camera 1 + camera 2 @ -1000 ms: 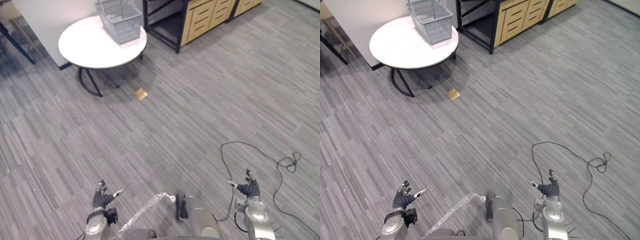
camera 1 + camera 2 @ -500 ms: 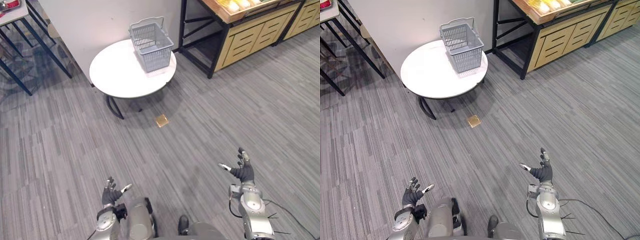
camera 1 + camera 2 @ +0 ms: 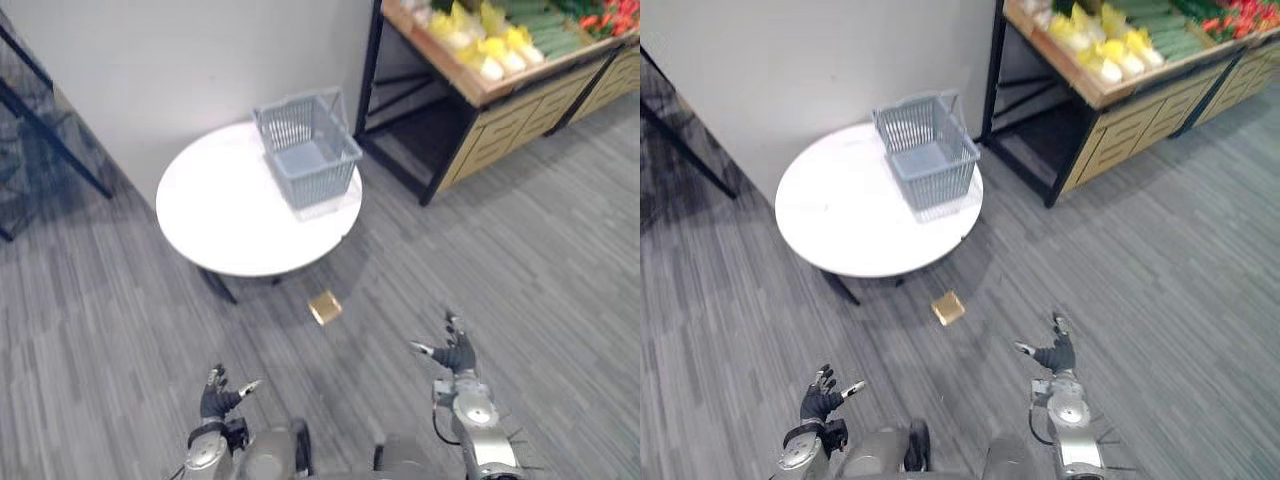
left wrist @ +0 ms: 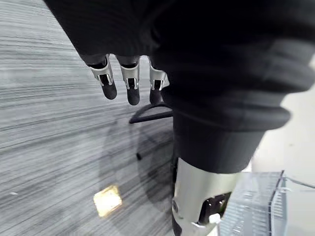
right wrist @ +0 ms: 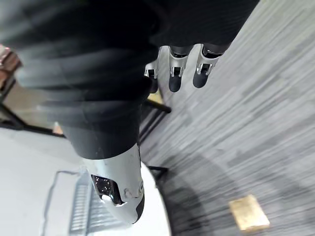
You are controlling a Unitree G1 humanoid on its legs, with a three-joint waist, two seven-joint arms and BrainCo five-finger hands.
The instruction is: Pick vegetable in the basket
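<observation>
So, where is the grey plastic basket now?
In both eye views the grey plastic basket stands on the round white table, far right side, left of the wooden vegetable shelf.

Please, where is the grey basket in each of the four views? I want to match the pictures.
Left eye view: basket upper middle, on the white table's far right part.
Right eye view: same spot, slightly further left.
Left wrist view: basket just past the left hand's thumb.
Right wrist view: basket partly behind the right hand's thumb.
Shared landmark: tan square on the floor.
</observation>
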